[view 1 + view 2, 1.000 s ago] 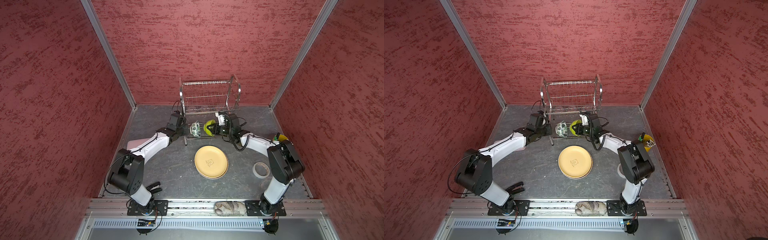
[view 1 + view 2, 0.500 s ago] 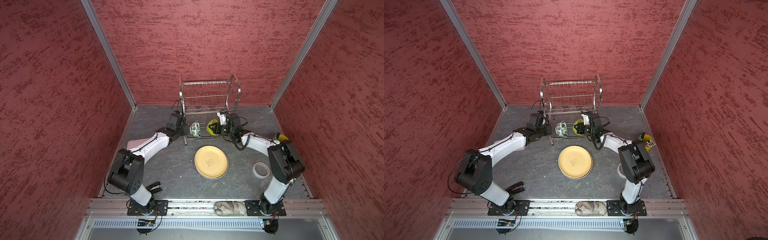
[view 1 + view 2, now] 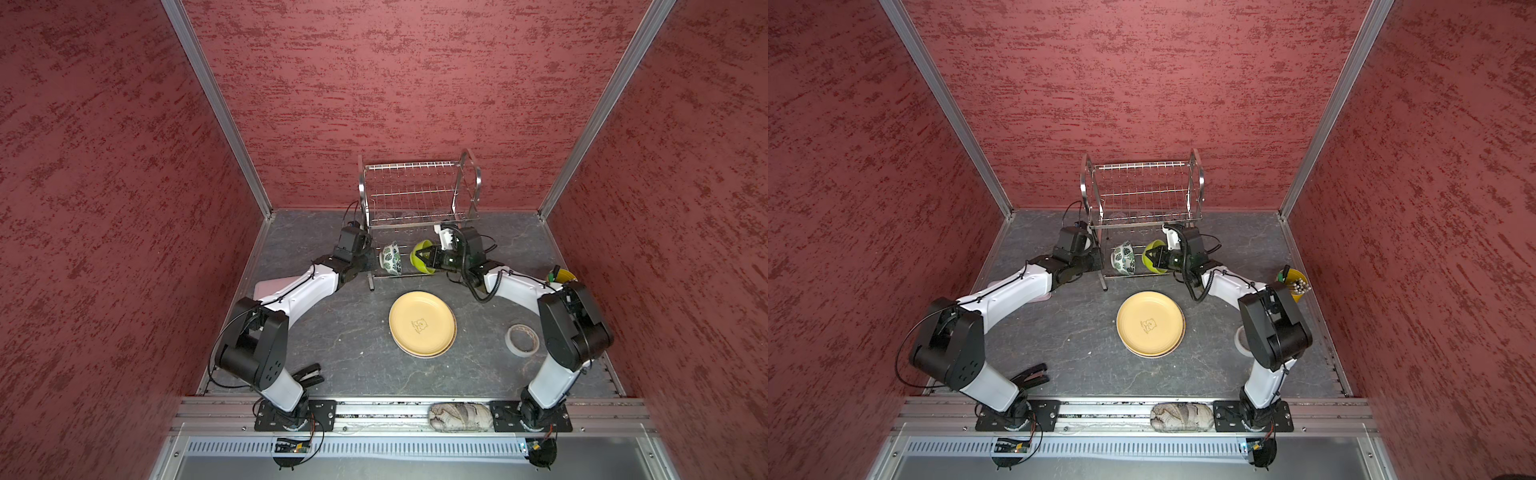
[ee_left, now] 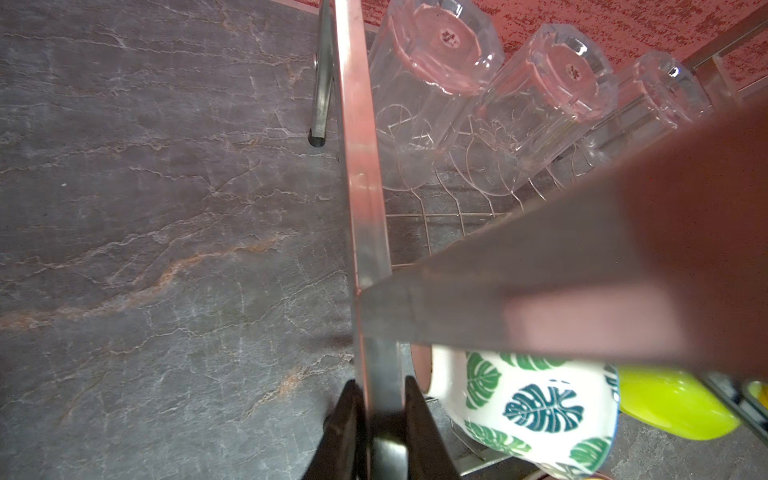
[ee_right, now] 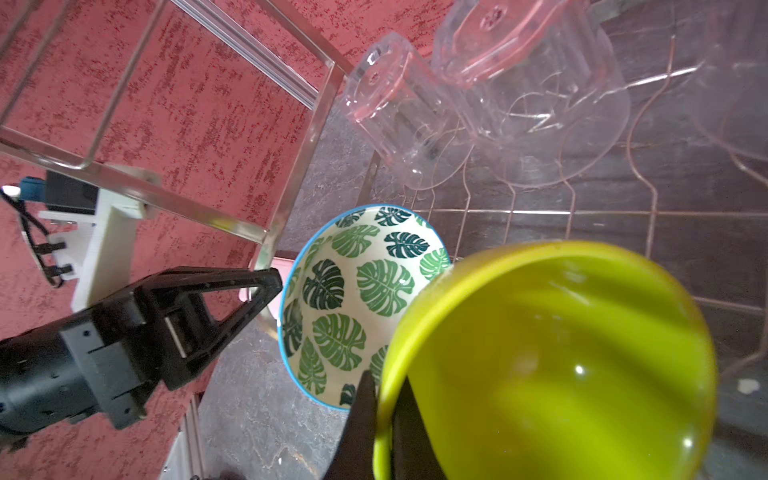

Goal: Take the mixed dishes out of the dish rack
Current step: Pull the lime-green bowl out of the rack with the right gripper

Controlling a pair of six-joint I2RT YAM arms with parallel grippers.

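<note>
The dish rack (image 3: pixel 415 195) (image 3: pixel 1142 195) stands at the back of the table. My left gripper (image 3: pixel 366 266) (image 4: pixel 382 386) is shut on its front left steel upright. On the lower tier a green-leaf bowl (image 3: pixel 391 258) (image 5: pixel 353 299) stands on edge beside the lime-green bowl (image 3: pixel 415 259) (image 5: pixel 561 365). My right gripper (image 3: pixel 422 258) (image 5: pixel 384 386) is shut on the lime-green bowl's rim. Three clear tumblers (image 4: pixel 432 83) (image 4: pixel 544 104) (image 4: pixel 660 91) lie upside down behind the bowls. The tan-yellow plate (image 3: pixel 422 323) (image 3: pixel 1150 323) lies flat on the table in front of the rack, with another rim showing under it.
A tape roll (image 3: pixel 522 338) lies by the right arm's base link. A yellow bucket (image 3: pixel 1293 282) of utensils stands at the right edge. A pink box (image 3: pixel 270 286) lies under the left arm. A black clip (image 3: pixel 309 374) and a cloth bundle (image 3: pixel 459 415) lie at the front.
</note>
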